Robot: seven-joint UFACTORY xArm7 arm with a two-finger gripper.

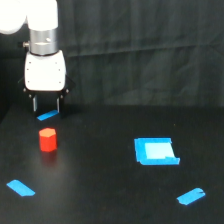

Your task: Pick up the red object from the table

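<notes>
- Red object stands upright on the black bench, alone, below the claw.
- Claw hangs open, holding nothing.
- Blue tape strips and a blue square patch lie well apart.

**Gripper above red block, not touching**

Gripper hangs at far left, fingers pointing down and parted, nothing between them. Red block stands upright on black table, just nearer than the gripper. Blue tape strip lies under the fingertips. Blue square at right; more strips near left and near right.
</notes>
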